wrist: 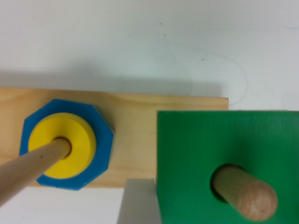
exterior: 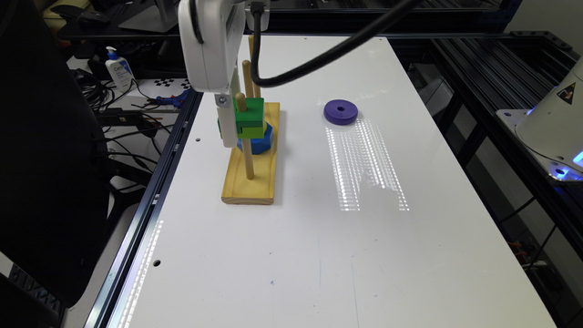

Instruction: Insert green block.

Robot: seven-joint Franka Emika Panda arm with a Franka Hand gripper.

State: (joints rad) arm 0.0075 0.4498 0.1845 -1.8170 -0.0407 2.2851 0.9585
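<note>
Wrist view is showing the green block [wrist: 224, 154] threading onto a peg [wrist: 245, 195], high above the wooden base [exterior: 249, 182]. I'm reading the gripper [exterior: 230, 123] as clamping its flat sides: rigid, light, smooth.

The end effector [exterior: 229, 130] holds the green block [exterior: 248, 119] on a peg [exterior: 246, 141].

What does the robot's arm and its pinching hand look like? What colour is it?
The arm's end is a chunky white casing with rounded corners and a dark seam. A thick black cable plugs in beside it and loops away. Below hangs the gripper, with a pale grey-white finger shaped like a flat bar, fixed by a small silver screw.
</note>
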